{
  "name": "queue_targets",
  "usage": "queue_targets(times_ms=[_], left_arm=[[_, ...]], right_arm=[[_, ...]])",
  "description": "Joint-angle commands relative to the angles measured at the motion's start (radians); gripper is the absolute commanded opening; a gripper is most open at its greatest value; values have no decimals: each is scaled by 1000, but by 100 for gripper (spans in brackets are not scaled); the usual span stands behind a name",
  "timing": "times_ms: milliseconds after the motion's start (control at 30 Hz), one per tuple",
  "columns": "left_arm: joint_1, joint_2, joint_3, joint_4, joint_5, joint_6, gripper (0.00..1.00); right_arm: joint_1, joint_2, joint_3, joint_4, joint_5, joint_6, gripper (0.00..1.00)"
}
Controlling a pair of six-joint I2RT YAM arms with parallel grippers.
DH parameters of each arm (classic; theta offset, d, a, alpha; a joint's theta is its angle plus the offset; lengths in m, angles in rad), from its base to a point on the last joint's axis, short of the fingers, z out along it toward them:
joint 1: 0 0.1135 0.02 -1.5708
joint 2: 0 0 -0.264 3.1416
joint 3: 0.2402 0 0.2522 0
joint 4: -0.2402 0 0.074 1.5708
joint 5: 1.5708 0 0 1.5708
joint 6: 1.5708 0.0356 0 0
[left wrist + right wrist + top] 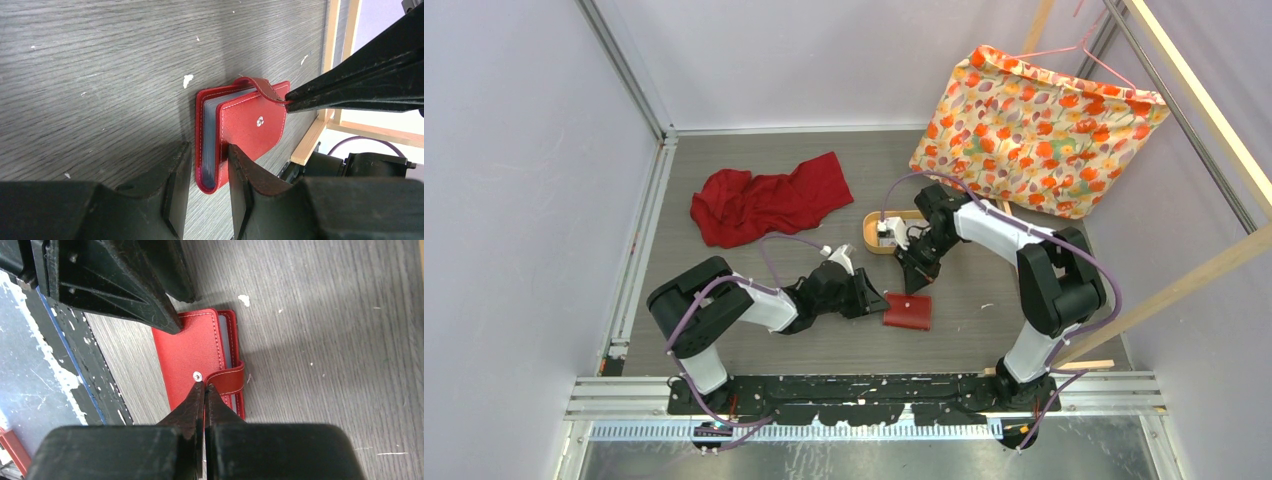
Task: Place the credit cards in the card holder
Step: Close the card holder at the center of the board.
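Card holder [185, 355]: lies on the table [824, 345] toward the near edge, about midway along it, cover folded over. Clear pocket edges show along its open side.

Left gripper [210, 150]: jaws part-spread and straddling the spine end of the card holder, one finger beside the back cover, the other on the front cover.

Right gripper [204, 386]: fingers pressed together, tips touching the free end of the snap tab [231, 380] beside the stud. Whether the tab edge is caught between them cannot be told.

Credit cards [884, 232]: small pale pieces in the oval wooden tray [906, 216], just behind the right gripper. Print too small to read.

Other items: red cloth [769, 200] toward the far left corner, floral bag [1039, 125] at the far right corner.
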Motion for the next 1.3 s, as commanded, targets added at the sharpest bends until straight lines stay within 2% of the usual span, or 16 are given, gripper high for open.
queue_targets(times_ms=[0, 367, 667, 800, 900, 1000, 1267], left_arm=[[-8, 10, 9, -84, -29, 22, 35], [-9, -37, -17, -76, -47, 29, 36], [-48, -306, -134, -136, -161, 19, 52], [-152, -351, -158, -150, -257, -148, 55], [-243, -320, -177, -78, -367, -296, 56], [-318, -272, -155, -76, -472, -401, 57], [-361, -176, -77, -182, -636, -629, 56]], right_arm=[[17, -21, 14, -41, -3, -63, 1], [60, -1, -2, -25, 61, -59, 1], [60, 3, -9, -8, 76, -38, 1], [60, 10, -7, -3, 64, -23, 1], [61, 13, -5, -3, 58, -19, 1], [60, 10, -7, -6, 57, -23, 1], [61, -2, -18, -1, 65, -28, 1]])
